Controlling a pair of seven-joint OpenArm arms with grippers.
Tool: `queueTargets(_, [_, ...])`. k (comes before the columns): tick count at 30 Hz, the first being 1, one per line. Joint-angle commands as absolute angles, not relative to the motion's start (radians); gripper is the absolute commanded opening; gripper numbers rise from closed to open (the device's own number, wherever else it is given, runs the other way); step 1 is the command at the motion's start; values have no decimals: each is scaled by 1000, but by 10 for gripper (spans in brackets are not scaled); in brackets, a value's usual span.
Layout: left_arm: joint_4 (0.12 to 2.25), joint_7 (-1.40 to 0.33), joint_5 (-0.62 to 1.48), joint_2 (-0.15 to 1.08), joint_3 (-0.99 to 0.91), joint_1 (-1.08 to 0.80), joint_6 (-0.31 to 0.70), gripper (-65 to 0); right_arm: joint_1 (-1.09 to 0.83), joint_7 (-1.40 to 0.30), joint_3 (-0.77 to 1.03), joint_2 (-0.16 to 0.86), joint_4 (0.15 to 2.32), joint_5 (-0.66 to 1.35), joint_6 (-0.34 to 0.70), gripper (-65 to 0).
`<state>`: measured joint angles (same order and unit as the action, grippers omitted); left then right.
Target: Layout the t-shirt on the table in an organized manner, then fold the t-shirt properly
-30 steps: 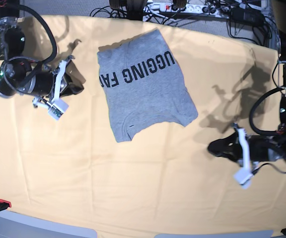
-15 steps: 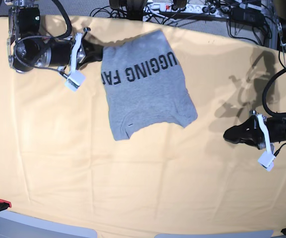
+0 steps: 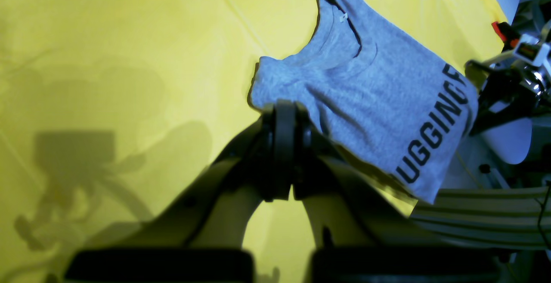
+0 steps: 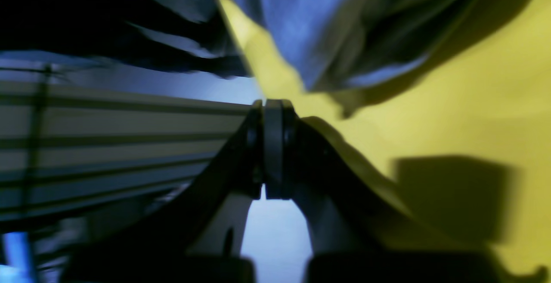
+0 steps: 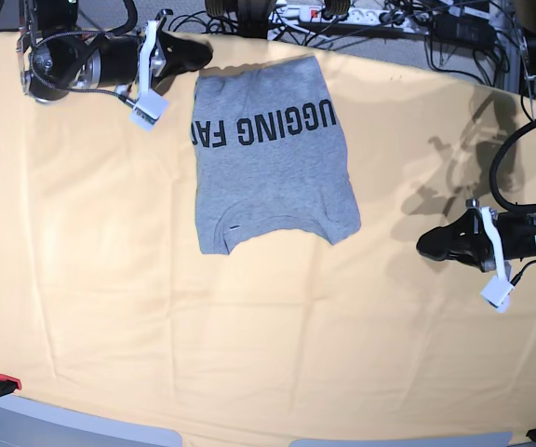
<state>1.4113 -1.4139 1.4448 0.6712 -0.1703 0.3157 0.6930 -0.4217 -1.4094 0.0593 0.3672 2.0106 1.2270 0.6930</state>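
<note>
A: The right gripper [image 5: 196, 53] sits at the far edge of the table [image 5: 82, 279], jaws together, just beside the corner of the t-shirt [image 5: 273, 158]. Does it hold cloth?

B: No cloth shows between its jaws. It probably aims at that corner, to straighten it.

A: And the left gripper [image 5: 428, 244]?

B: Also pressed together, empty, well apart from the shirt. The t-shirt lies partly folded, lettering up.

Left hand [image 3: 284, 115] closed above table [image 3: 129, 59]; folded t-shirt [image 3: 370, 98] beyond.
</note>
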Motion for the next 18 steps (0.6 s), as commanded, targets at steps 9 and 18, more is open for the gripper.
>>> queueTargets(9, [1425,-1396,1476,693,-178,340,698,-650,-393,-1131,198,365,2091,871,636,-650])
queueTargets(18, [1425,-1396,1479,692,-178,340,698,-650,-385,-1168,196,226,1985,1053,698,-650])
